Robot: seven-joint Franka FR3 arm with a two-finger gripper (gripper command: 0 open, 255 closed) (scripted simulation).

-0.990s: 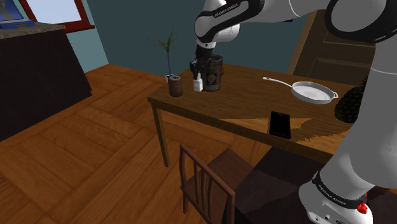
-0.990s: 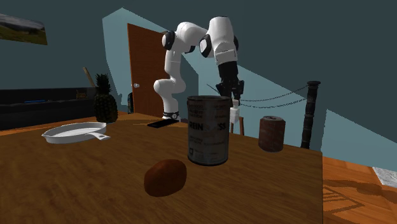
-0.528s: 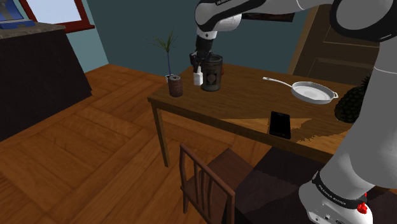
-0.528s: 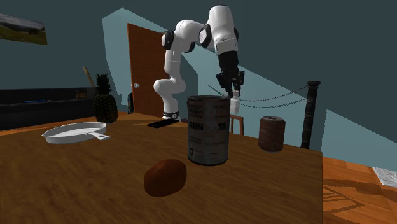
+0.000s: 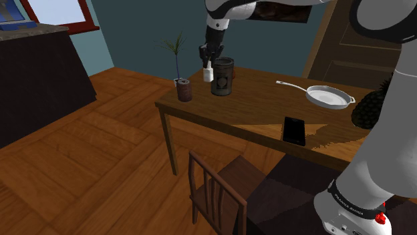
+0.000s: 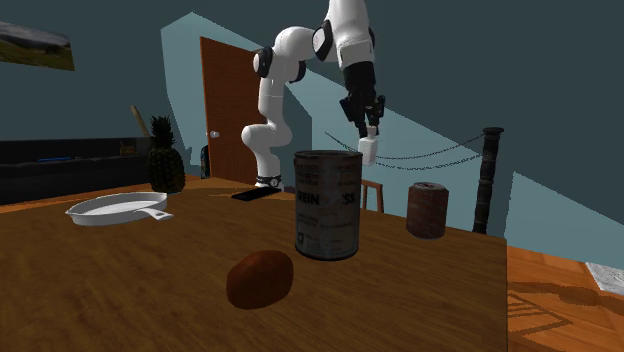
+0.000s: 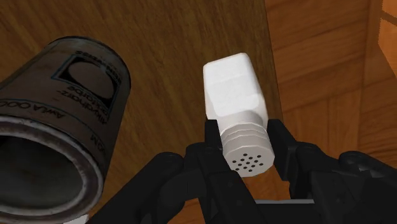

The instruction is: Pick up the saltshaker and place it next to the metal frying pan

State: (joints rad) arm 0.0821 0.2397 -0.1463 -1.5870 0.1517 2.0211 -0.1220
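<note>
Tool (image 5: 208,56): you've got it pinching the shaker (image 5: 208,71) at the ribbed cap, one black finger (image 7: 205,147) on each side.
Shaker: white, upright, holed cap up in the tool. It hangs off the surface (image 5: 257,115), about level with the can's top, and on the shoulder view's left it sits just beside the can (image 5: 222,77) without touching.
Can: dark, labelled, open top, standing upright on the surface.
Pan (image 5: 329,97): pale, flat on the surface toward the shoulder view's right. Its handle points back at the can, and you can see it's well apart from the shaker.
Jar (image 5: 184,90): small, brown, near the surface corner, on the shoulder view's left of the can.
Phone (image 5: 294,130): dark, flat near the front edge, below the pan as you see it.
Lump (image 6: 260,278): brown, in front of the can in the second exterior view.
Pineapple (image 6: 166,160): behind the pan in that view.
</note>
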